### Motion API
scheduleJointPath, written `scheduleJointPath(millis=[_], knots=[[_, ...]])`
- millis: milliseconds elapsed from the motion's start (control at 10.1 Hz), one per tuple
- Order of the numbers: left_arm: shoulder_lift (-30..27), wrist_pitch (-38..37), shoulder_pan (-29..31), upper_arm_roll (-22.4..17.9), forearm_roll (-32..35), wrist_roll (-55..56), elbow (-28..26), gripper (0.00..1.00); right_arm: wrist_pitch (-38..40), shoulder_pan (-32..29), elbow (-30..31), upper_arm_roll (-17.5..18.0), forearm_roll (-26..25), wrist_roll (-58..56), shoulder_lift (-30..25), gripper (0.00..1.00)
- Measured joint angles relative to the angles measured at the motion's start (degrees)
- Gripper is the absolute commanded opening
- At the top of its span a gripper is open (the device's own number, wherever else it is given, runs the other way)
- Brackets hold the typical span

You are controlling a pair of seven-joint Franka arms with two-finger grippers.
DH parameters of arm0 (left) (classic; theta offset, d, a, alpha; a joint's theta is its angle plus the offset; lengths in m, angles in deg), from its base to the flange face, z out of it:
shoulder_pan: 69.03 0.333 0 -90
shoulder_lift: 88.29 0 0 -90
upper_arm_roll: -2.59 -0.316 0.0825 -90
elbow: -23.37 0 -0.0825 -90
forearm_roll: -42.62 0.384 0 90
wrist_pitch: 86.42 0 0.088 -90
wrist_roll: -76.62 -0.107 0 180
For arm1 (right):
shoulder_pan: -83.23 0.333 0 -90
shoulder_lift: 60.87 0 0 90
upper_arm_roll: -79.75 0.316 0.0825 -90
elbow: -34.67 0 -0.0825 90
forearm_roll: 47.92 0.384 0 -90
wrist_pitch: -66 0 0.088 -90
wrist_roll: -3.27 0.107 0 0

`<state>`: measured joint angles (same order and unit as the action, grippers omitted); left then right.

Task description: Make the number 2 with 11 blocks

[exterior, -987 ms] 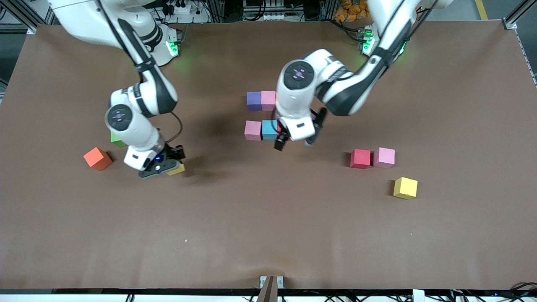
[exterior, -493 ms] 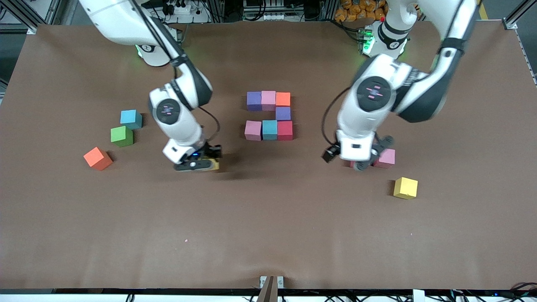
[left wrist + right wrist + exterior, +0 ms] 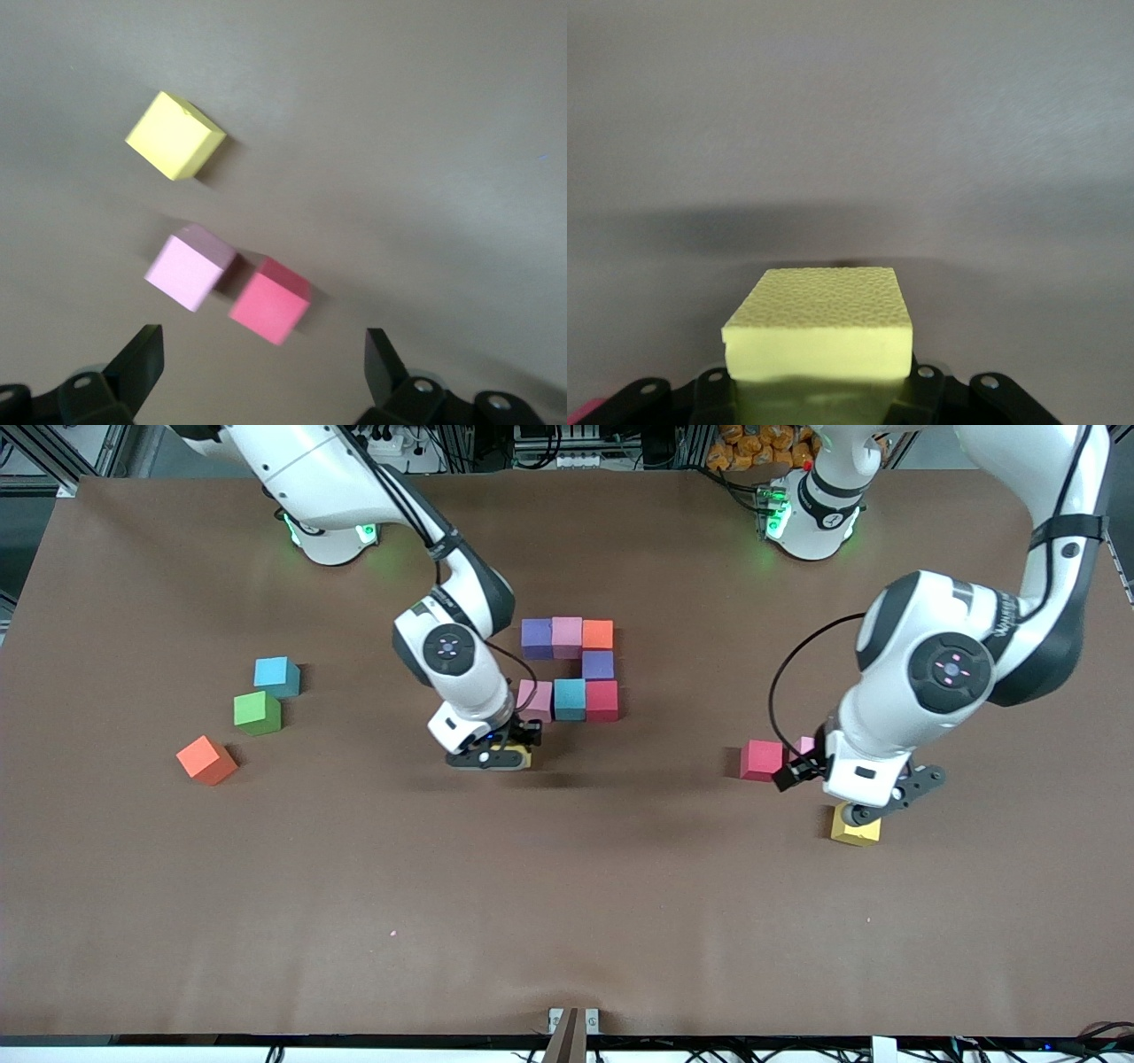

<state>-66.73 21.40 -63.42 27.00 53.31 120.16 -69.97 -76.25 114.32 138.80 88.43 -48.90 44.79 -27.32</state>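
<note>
Seven cubes of the number 2 (image 3: 570, 670) stand mid-frame; right claw (image 3: 501, 759) grips a yellow cube (image 3: 819, 332), left claw (image 3: 881, 806) gapes wide.

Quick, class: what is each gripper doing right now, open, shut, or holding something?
Left gripper: open, holding nothing, over a yellow block on the table.
Right gripper: shut on another yellow block.

High front camera looks down across the brown table (image 3: 567, 921), facing both bases. Left wrist camera peers down from above at the loose yellow cube (image 3: 174, 135), also in the front view. Right wrist camera sits tight against its held yellow cube (image 3: 819, 332).
</note>
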Motion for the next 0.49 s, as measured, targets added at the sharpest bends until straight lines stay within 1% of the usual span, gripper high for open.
scheduleJointPath(millis=[99,296,493], knots=[[0.0,0.0,1.6,0.0,-0.1,-5.0,-1.5,1.00,0.1,0.7,-0.7,0.0,0.0,0.7,0.9,0.24],[-0.7,0.1,3.6,-0.2,-3.0,-16.0,-5.4,1.00,0.2,2.0,-1.1,0.0,0.0,1.5,2.1,0.24],[-3.2,1.3,3.7,-1.9,-5.8,-27.2,-10.6,1.00,0.9,2.7,-1.2,-0.2,-0.6,1.6,2.8,0.24]])
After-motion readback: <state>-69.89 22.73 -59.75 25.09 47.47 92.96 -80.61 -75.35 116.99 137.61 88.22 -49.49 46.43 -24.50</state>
